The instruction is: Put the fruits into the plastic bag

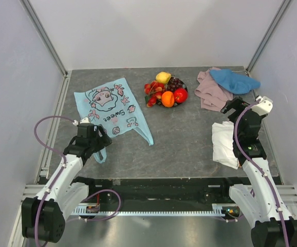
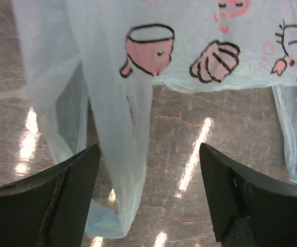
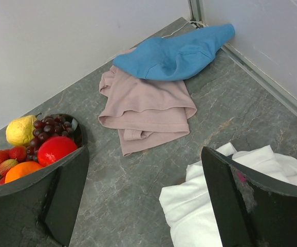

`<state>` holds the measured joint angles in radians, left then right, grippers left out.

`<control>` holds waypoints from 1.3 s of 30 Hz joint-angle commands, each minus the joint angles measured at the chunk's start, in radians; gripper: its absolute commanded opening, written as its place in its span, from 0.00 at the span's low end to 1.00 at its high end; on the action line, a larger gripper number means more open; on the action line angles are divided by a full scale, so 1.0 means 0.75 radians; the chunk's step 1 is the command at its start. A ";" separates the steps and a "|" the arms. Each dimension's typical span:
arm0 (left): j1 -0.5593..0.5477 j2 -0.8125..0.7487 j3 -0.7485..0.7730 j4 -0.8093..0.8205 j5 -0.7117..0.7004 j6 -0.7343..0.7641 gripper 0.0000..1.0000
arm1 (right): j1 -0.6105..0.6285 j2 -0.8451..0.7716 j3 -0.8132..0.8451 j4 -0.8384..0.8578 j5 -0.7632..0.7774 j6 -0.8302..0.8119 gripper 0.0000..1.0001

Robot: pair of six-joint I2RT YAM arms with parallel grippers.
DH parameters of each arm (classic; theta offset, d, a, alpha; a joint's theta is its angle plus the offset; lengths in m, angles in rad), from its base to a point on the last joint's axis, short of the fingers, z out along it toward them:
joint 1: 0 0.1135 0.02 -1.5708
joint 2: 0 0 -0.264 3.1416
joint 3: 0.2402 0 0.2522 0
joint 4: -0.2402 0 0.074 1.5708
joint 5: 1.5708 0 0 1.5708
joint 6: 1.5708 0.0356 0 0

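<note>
My left pincer (image 2: 148,149) hung released, jaws either side of the near handle (image 2: 123,170) of the plastic bag (image 1: 110,105), which lay flat on the counter's (image 1: 184,139) left; the fruits (image 1: 165,90) sat heaped at the far middle. I judged it best to pinch only one layer of that handle, so lifting would open the mouth. My right pincer (image 3: 143,154), released too, hovered at the right.

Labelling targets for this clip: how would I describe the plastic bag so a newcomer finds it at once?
On the grey table, look at the left half. The plastic bag lies flat there, left of the fruits. Unlike the plain cloths on the right, it is translucent light blue, printed with pink cartoon figures.
</note>
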<state>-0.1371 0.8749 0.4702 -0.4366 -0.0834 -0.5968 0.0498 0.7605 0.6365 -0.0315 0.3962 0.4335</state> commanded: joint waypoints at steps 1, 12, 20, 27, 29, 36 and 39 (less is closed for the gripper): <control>-0.001 0.024 -0.036 0.153 0.107 -0.022 0.83 | 0.001 -0.008 0.002 0.030 -0.027 -0.011 0.98; -0.001 0.106 0.011 0.220 0.334 0.076 0.15 | 0.001 -0.004 -0.012 0.068 -0.098 -0.042 0.98; 0.013 0.212 0.475 0.042 0.785 0.347 0.02 | 0.003 0.009 -0.039 0.226 -0.583 -0.122 0.95; 0.034 0.312 0.651 0.020 1.197 0.411 0.02 | 0.143 0.127 0.039 0.275 -0.944 -0.165 0.82; 0.042 0.300 0.662 0.014 1.228 0.409 0.02 | 0.264 0.180 0.080 0.226 -0.828 -0.268 0.82; 0.064 0.196 0.735 -0.099 1.136 0.417 0.02 | 1.086 0.477 0.299 0.152 -0.188 -0.566 0.83; 0.064 0.157 0.786 -0.189 1.056 0.462 0.02 | 1.317 0.644 0.399 0.169 0.072 -0.690 0.82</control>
<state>-0.0921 1.0485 0.9749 -0.4995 0.7555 -0.3225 0.8547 1.1362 0.8375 0.0837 0.1135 0.0879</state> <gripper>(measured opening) 0.025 0.829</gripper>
